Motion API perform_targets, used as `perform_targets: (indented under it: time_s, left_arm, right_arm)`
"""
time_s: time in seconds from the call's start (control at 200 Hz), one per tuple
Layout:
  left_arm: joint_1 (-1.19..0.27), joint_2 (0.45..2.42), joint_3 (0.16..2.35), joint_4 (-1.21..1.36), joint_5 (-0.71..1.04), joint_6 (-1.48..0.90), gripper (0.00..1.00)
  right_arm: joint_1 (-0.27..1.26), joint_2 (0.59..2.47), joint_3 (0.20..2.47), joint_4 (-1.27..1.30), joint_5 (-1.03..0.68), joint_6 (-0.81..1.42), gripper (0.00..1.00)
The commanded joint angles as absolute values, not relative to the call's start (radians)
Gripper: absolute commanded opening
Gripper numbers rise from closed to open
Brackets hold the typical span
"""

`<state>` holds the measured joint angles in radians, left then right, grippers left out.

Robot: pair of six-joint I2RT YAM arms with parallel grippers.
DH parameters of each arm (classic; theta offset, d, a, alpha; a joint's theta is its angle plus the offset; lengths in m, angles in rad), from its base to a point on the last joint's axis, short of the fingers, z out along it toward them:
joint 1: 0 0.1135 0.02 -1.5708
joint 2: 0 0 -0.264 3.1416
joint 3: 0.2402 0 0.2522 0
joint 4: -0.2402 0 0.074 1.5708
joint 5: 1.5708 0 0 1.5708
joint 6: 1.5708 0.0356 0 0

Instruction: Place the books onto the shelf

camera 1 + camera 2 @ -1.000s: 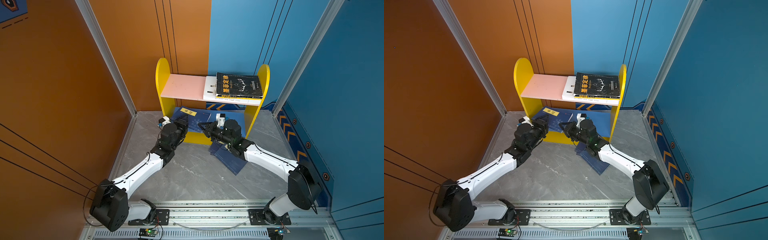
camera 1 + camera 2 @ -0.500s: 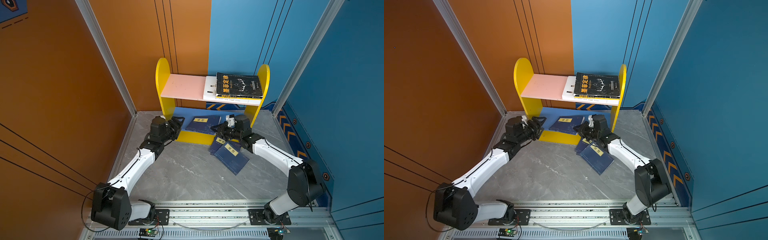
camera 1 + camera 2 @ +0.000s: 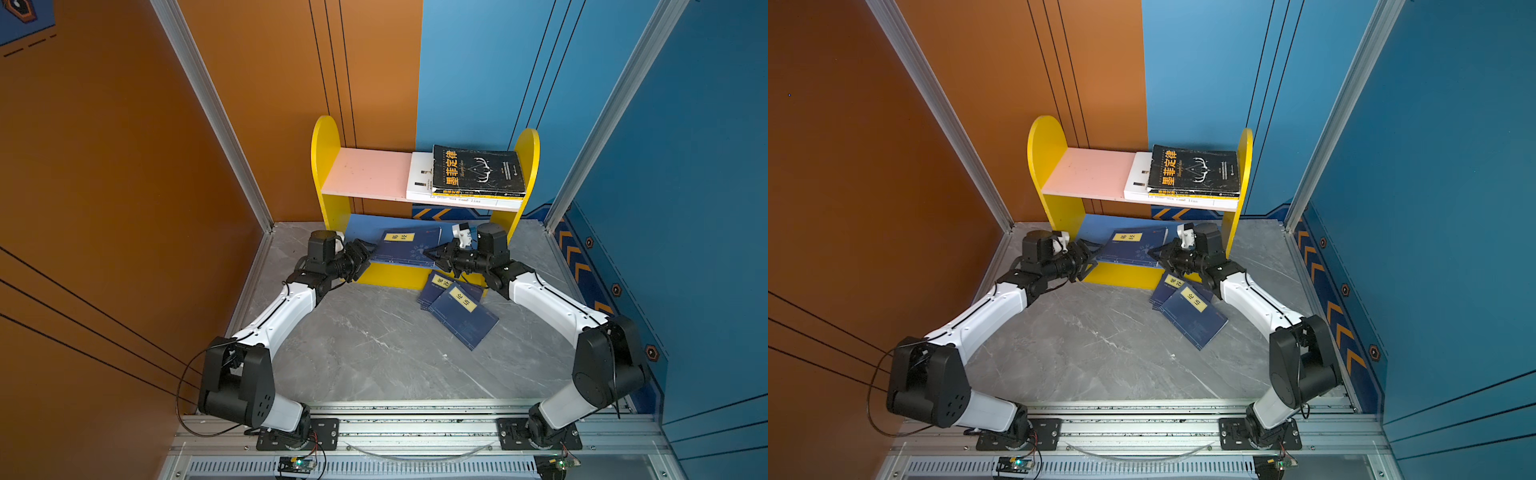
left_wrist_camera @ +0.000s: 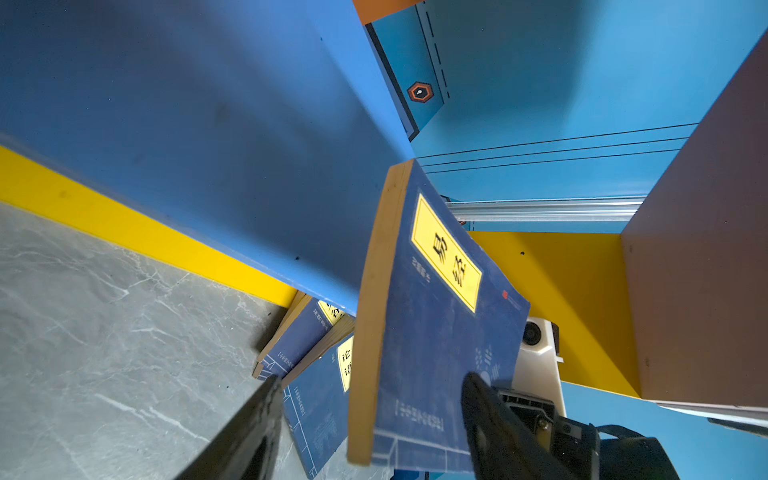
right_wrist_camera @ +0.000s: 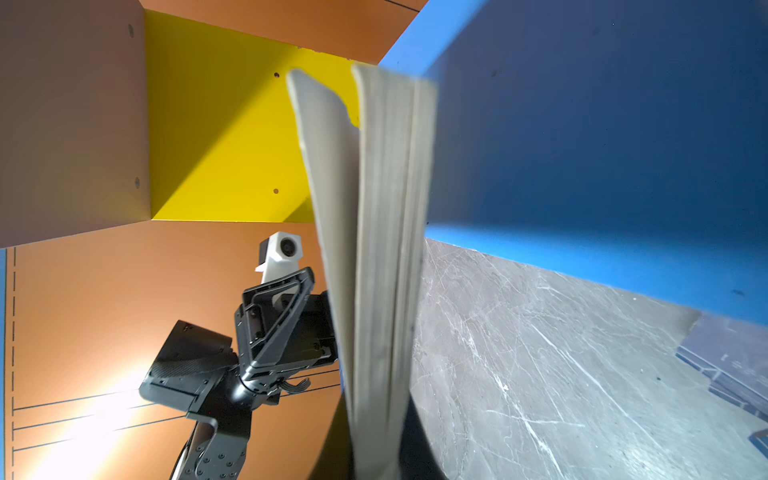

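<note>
Left pincer (image 3: 370, 254) gapes, right pincer (image 3: 432, 254) is clamped.

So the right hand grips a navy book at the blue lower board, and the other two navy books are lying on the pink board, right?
No. The right hand does grip a navy book at the blue lower board, but the other two navy books lie on the tabletop in front of the shelf, as both top views show.
</note>
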<state>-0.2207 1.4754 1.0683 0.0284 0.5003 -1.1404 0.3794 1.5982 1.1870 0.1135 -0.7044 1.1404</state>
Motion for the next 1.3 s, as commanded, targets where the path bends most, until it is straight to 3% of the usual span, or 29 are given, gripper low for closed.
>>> perform_targets:
  time_s: [0.0,0.125,0.31,0.376,0.461,0.586,0.751,1.292]
  left_arm:
    - [-0.214,1.499,1.11,0.1,0.579,-1.136,0.65]
    - [-0.223,1.52,1.107,0.167,0.606,-1.171,0.51]
    - [-0.246,1.536,1.104,0.2,0.564,-1.169,0.17]
    - [-0.259,1.547,1.103,0.218,0.534,-1.163,0.07]
    - [-0.274,1.567,1.103,0.251,0.486,-1.161,0.0]
    - [-0.282,1.603,1.116,0.302,0.428,-1.151,0.0]
    - [-0.305,1.646,1.144,0.312,0.391,-1.098,0.0]
    - [-0.352,1.684,1.073,0.448,0.217,-1.138,0.0]
  right_arm:
    - [0.376,1.621,1.227,0.213,-0.743,1.133,0.0]
    - [0.374,1.647,1.235,0.239,-0.732,1.144,0.0]
    - [0.374,1.701,1.3,0.149,-0.667,1.097,0.0]
    - [0.376,1.722,1.337,0.082,-0.628,1.07,0.1]
    - [0.379,1.746,1.381,0.004,-0.576,1.031,0.18]
    - [0.389,1.768,1.451,-0.19,-0.441,0.947,0.5]
    - [0.397,1.759,1.482,-0.382,-0.214,0.882,0.62]
    - [0.442,1.812,1.52,-0.417,-0.131,0.844,0.64]
